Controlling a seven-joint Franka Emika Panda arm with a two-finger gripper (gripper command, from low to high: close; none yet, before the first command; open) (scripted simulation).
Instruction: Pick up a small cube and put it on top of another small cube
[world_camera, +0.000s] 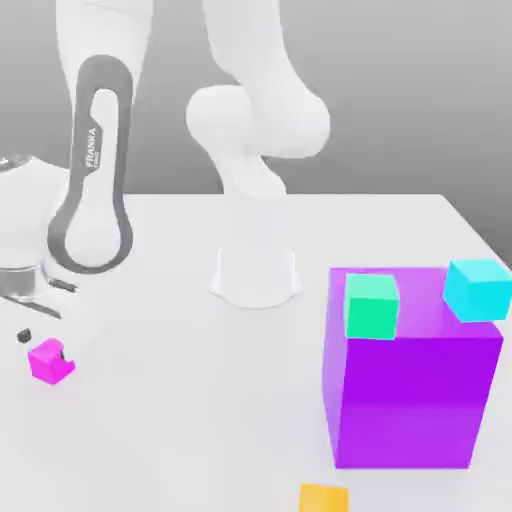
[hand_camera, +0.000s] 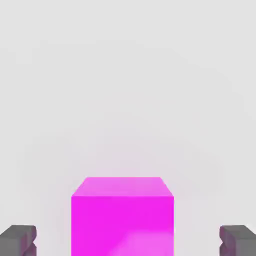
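The small magenta-pink cube (world_camera: 48, 365) rests on the white table at the exterior view's left. My gripper (world_camera: 45, 345) is low over it, with one dark fingertip just beside the cube and the other at its far edge. In the hand view the cube (hand_camera: 122, 215) sits between my two grey fingertips (hand_camera: 17, 240), which stand wide apart with a gap on each side. The gripper (hand_camera: 128, 242) is open and holds nothing. A green cube (world_camera: 371, 306) and a cyan cube (world_camera: 478, 289) sit on top of the big purple block (world_camera: 410, 400).
The purple block stands at the exterior view's right front. An orange cube (world_camera: 323, 498) lies at the front edge of the picture. The arm's white base (world_camera: 255, 270) stands mid-table. Bare white table (world_camera: 190, 400) stretches between the magenta cube and the block.
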